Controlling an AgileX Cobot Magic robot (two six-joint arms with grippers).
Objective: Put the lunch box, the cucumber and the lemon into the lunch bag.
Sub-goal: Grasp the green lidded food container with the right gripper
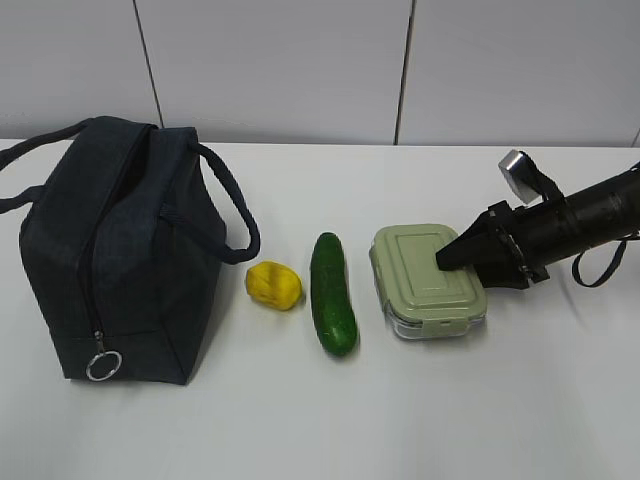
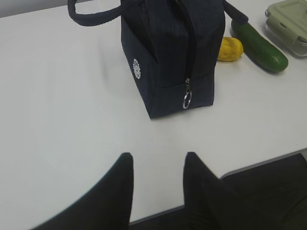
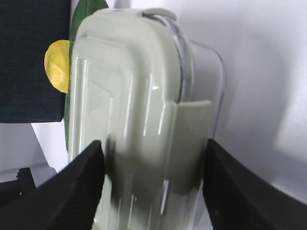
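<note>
The right gripper [image 1: 452,258] straddles the sage-lidded clear plastic lunch box [image 1: 428,282] at right, grip unclear. Left of it lie the glossy cucumber [image 1: 333,293], lumpy lemon [image 1: 273,285] and boxy navy fabric lunch bag [image 1: 110,250]. The left gripper [image 2: 157,168] hangs unclenched, holding nothing.

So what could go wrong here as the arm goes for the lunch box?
1. The right end effector straddles the lunch box with its fingers near the green clip-on lid; squeezing there might slip on the smooth lid or pop a clip.
2. The cucumber lies close beside the box, so a nudge could roll it toward the lemon.
3. The lunch bag looks zipped, its ring pull at the bottom end, so nothing may fit in yet.
</note>
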